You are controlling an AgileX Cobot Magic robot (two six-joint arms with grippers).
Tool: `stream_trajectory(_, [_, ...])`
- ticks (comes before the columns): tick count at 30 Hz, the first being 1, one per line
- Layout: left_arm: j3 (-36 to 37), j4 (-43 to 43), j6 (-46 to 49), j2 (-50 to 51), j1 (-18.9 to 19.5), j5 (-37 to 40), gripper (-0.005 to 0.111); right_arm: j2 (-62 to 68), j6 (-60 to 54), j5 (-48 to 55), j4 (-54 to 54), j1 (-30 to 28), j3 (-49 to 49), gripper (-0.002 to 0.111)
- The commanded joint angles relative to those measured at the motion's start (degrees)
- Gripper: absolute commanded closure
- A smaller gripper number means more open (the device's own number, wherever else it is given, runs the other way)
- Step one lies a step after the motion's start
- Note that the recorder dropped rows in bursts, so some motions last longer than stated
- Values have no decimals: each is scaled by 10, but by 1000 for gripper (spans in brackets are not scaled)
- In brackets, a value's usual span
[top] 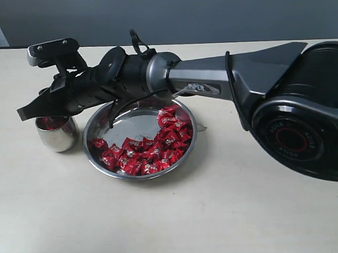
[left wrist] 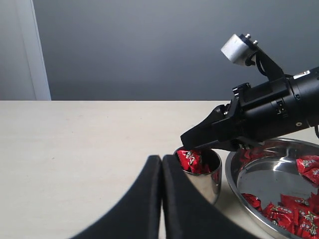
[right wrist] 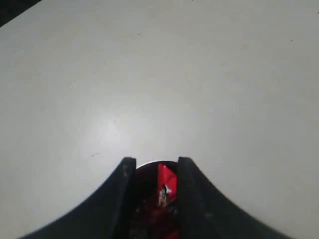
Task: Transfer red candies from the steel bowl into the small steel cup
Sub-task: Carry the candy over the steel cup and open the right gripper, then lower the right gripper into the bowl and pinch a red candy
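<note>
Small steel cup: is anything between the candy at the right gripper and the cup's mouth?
Nothing visible. The right gripper hangs directly over the small steel cup, a red candy between its parted fingers. The left gripper, shut, sits short of the cup.

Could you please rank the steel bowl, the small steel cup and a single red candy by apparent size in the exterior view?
Largest: the wide shallow polished steel bowl.
Next: the small rounded steel cup.
Smallest: one red crinkle-wrapped candy in the bowl.

red candies [top: 153, 153]: red, silver-white print | steel bowl [top: 134, 126]: silver | table [top: 163, 223]: cream
</note>
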Motion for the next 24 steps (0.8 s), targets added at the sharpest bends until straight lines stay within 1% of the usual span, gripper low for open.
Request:
stream_trajectory(1, [0, 0, -2, -3, -3, -3, 106, -13, -4, -45, -4, -1, -1, 75])
stream_trajectory(5, [0, 0, -2, -3, -3, -3, 106, -31, -4, -93, -13, -1, -1, 75])
stream_trajectory(10, [0, 0, -2, -3, -3, -3, 106, -50, -4, -96, -31, -1, -1, 75])
stream_trajectory(13, [0, 0, -2, -3, -3, -3, 106, -61, -4, -44, -66, -1, -1, 75])
stream_trajectory(18, [0, 0, -2, -3, -3, -3, 106, -81, 21, 74, -171, -5, -1, 75])
stream_trajectory(21, [0, 0, -2, -3, -3, -3, 106, -81, 107, 116, -263, -17, -1, 75])
stream_trajectory(24, [0, 0, -2, -3, -3, -3, 106, -81, 226, 177, -373, -34, -1, 75])
